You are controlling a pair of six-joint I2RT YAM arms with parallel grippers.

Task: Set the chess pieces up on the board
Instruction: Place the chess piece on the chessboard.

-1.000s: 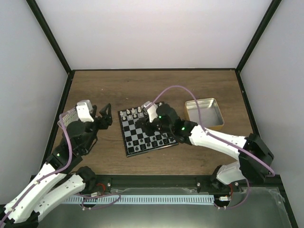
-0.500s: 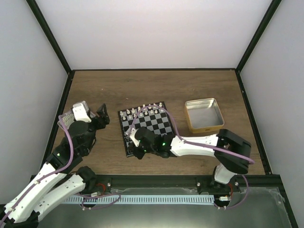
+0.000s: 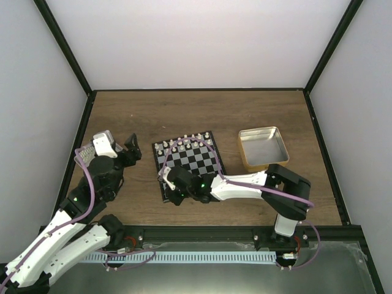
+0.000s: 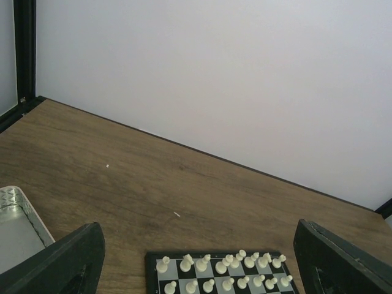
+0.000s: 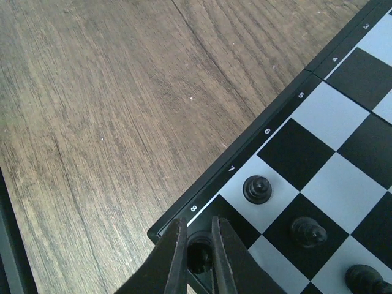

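Presumably mid-placement: we see the right pincer point(image 5: 197, 222) pinched narrowly round a black piece point(image 5: 197, 257) on the corner square of the board point(image 5: 334, 113), beside a pawn point(image 5: 257, 188). A skewed release could topple either; the left pincer point(image 3: 133, 149) gapes wide, well apart.

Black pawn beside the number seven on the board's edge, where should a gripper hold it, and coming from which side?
Take the pawn by its round head, coming straight down. It stands upright, narrowing upward from a wider base, and another pawn stands on the next square, so a sideways approach looks crowded.
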